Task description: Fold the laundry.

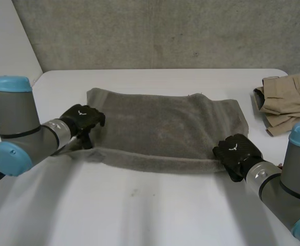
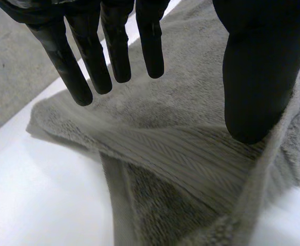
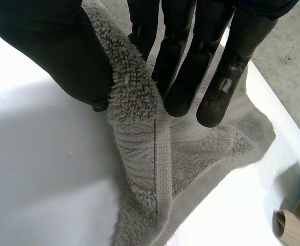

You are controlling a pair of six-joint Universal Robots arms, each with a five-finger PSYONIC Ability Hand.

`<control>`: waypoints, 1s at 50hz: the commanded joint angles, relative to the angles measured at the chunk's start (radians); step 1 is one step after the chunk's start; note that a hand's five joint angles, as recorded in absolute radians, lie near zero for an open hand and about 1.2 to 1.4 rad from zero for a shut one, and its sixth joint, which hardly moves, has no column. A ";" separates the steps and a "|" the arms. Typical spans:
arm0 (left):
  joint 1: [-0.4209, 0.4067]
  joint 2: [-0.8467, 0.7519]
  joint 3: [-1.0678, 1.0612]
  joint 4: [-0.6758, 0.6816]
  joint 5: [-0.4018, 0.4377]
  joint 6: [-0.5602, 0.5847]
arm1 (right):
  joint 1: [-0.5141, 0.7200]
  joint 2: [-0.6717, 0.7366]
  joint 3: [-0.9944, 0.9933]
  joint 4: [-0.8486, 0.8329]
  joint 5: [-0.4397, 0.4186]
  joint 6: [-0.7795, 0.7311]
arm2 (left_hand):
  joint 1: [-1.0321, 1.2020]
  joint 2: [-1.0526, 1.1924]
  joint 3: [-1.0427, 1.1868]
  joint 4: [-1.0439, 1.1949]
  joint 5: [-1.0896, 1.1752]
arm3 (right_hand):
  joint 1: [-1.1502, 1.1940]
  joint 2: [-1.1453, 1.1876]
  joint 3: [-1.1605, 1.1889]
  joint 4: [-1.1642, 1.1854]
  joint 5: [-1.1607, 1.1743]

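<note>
Grey towel (image 1: 165, 128) lies flat at centre. Right hand (image 1: 235, 151) pinches its 4 o'clock corner. Left hand (image 1: 83, 120) is released, fingers straight over the 8 o'clock corner. Probably the first fold. Next: left hand grasps, both carry toward 12.

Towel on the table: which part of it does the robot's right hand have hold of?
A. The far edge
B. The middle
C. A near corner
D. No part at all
C: the right hand pinches the grey towel between thumb and fingers, and the head view places that grip at the towel's near right corner.
</note>
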 commanded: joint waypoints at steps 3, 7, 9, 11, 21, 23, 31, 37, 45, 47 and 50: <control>0.035 0.173 -0.133 0.078 -0.010 -0.153 | -0.009 0.001 -0.005 0.001 -0.001 0.000 | 0.076 0.076 0.081 0.071 0.068 | 0.404 0.220 0.215 0.210 0.226; 0.066 0.240 -0.213 0.082 -0.004 -0.174 | -0.009 0.001 -0.001 0.001 0.000 0.000 | 0.076 0.076 0.080 0.071 0.068 | 0.404 0.220 0.215 0.210 0.226; 0.089 0.265 -0.273 0.080 -0.003 -0.168 | -0.010 0.001 0.003 0.001 -0.001 0.000 | 0.082 0.082 0.086 0.077 0.073 | 0.404 0.220 0.215 0.210 0.226; 0.097 0.271 -0.313 0.082 -0.003 -0.162 | -0.010 0.001 0.003 0.001 0.000 0.001 | 0.082 0.082 0.086 0.077 0.073 | 0.404 0.220 0.215 0.210 0.226; 0.106 0.258 -0.413 0.157 -0.006 -0.157 | -0.009 0.001 -0.005 0.003 0.002 0.001 | 0.091 0.091 0.095 0.086 0.082 | 0.404 0.220 0.215 0.210 0.226; 0.106 0.236 -0.408 0.195 -0.006 -0.153 | -0.007 0.001 -0.005 0.003 0.003 0.003 | 0.132 0.132 0.136 0.127 0.123 | 0.404 0.220 0.215 0.210 0.226; 0.104 0.149 -0.361 0.261 -0.017 -0.118 | -0.007 0.001 0.003 0.000 0.006 0.009 | 0.671 0.671 0.676 0.666 0.663 | 0.404 0.220 0.215 0.210 0.226; 0.090 0.171 -0.374 0.270 -0.036 -0.118 | -0.029 -0.001 -0.013 0.009 0.002 0.141 | 0.918 0.918 0.923 0.913 0.910 | -0.033 -0.218 -0.223 -0.228 -0.211; 0.092 0.216 -0.410 0.270 -0.047 -0.121 | -0.174 -0.002 -0.057 0.076 -0.030 0.436 | 0.918 0.918 0.923 0.913 0.910 | -0.496 -0.681 -0.686 -0.691 -0.674; 0.092 0.216 -0.411 0.270 -0.047 -0.122 | -0.222 -0.002 -0.060 0.115 -0.064 0.443 | 0.918 0.918 0.923 0.913 0.910 | -0.482 -0.666 -0.671 -0.676 -0.660; 0.097 0.219 -0.413 0.270 -0.047 -0.124 | -0.275 -0.002 -0.056 0.156 -0.119 0.442 | 0.918 0.918 0.923 0.913 0.910 | -0.464 -0.648 -0.653 -0.659 -0.642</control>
